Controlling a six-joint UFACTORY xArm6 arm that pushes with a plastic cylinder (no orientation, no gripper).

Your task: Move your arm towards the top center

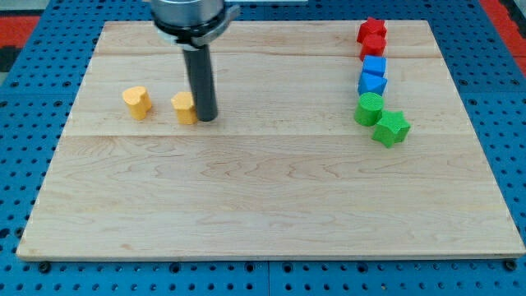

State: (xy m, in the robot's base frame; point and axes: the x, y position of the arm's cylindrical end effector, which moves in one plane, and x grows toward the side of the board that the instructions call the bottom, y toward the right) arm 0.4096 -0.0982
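Note:
My dark rod comes down from the view's top, left of centre, and my tip [205,117] rests on the wooden board [263,205]. It touches the right side of a yellow block [185,107], whose shape is partly hidden by the rod. A second yellow block, heart-shaped [137,102], lies further to the view's left, apart from the tip.
Along the view's right stand a column of blocks: a red star [372,30] and a red block [371,46] at the top, two blue blocks [374,67] [371,83] below, then a green round block [369,108] and a green star [391,127]. A blue pegboard [33,123] surrounds the board.

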